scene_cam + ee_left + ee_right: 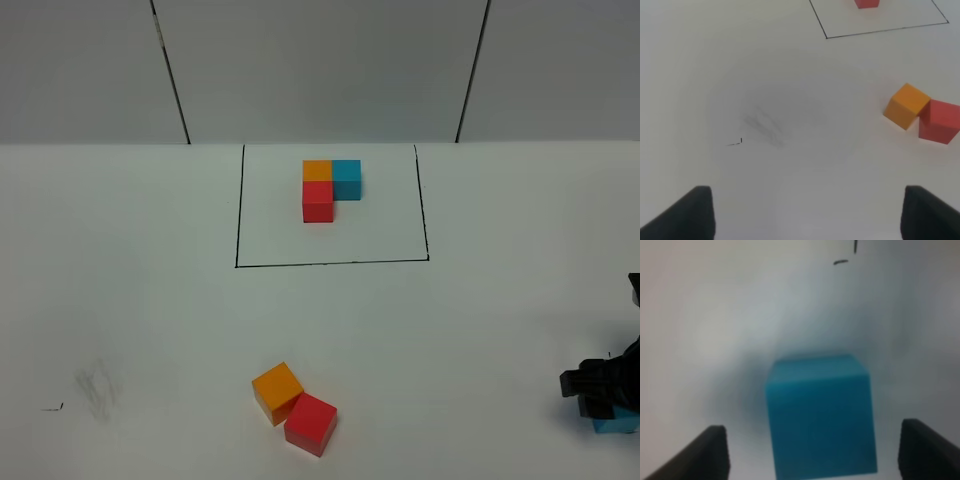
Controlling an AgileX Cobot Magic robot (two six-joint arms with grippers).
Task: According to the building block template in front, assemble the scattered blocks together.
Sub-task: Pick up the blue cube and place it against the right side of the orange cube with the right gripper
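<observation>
Where the right gripper [812, 455] stands over the white table [120, 300], you will find its two black fingers [715, 452] set moderately apart, one on each side of a loose blue matte cube [820, 410]. Bare table shows between each finger and the cube, so the jaws straddle it without clamping it. The cube's side faces run roughly parallel to the fingers.

Count six cubes in all: three loose and three in the template. Count two grippers and one drawn frame.

The left gripper [810, 217] is spread wide with nothing between its fingers. Ahead of it, off toward the right gripper's side, lie the other two loose cubes, touching: one orange matte cube [277, 391] and one red matte cube [311, 423]. The line through the pair runs diagonally, with the orange one farther from the grippers and the red one closer to the right gripper.

The building block template [320, 185] sits well ahead of both grippers, roughly midway between them, inside a thin black drawn rectangle [240, 210]. It is an L of three touching cubes. Its long axis, template orange cube [317, 169] to template red cube [318, 203], runs straight away from the grippers, red at the near end. The template blue cube [347, 178] juts from the far end toward the right gripper's side.
</observation>
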